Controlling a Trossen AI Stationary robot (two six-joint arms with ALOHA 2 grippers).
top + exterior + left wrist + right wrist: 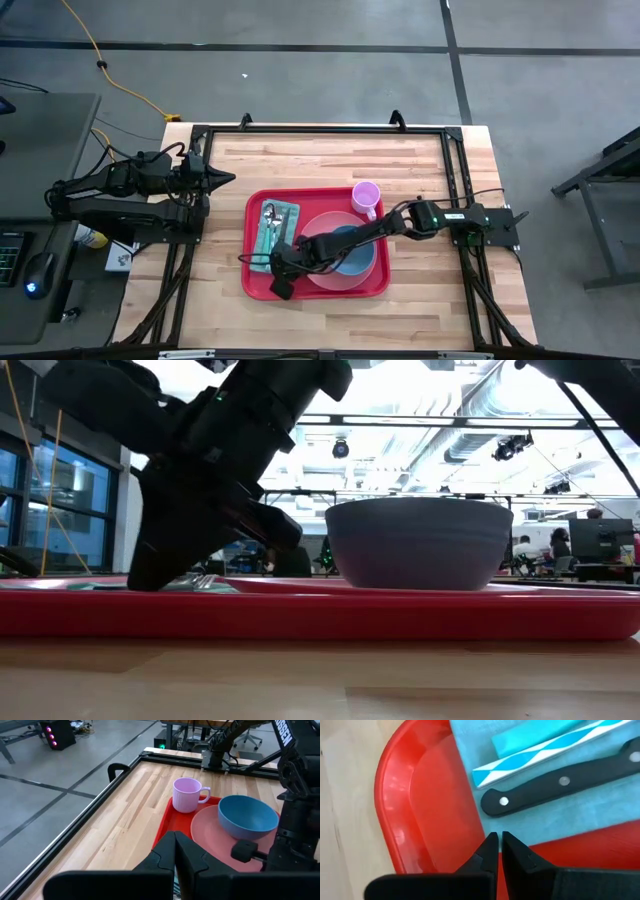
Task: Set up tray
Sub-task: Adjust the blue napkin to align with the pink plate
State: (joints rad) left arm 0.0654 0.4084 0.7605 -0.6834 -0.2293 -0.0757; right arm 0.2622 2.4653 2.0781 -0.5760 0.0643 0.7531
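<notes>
The red tray (340, 292) lies in the middle of the table. On it are a teal napkin (570, 815) with a black-handled knife (560, 782) and a blue-and-white striped piece (545, 750), a pink plate (345, 280) carrying a blue bowl (420, 545), and a lilac mug (366, 196). My right gripper (497, 837) is shut and slants down over the tray's near left corner, its tips at the napkin's near edge just short of the knife handle's end. My left gripper (175, 840) is shut and waits above the table's left side. My right gripper's shut fingertips (490, 842) come slanting down from the table's right side to the napkin's near edge (520, 837). In the low view the tray's rim (150, 610) hides their ends. I cannot tell whether they touch the napkin or the tray's floor.
A black metal frame (325, 130) runs along the table's far and side edges. Bare wood lies between the tray and the left arm (140, 195), and along the near edge. The right arm (400, 222) stretches over the plate and bowl.
</notes>
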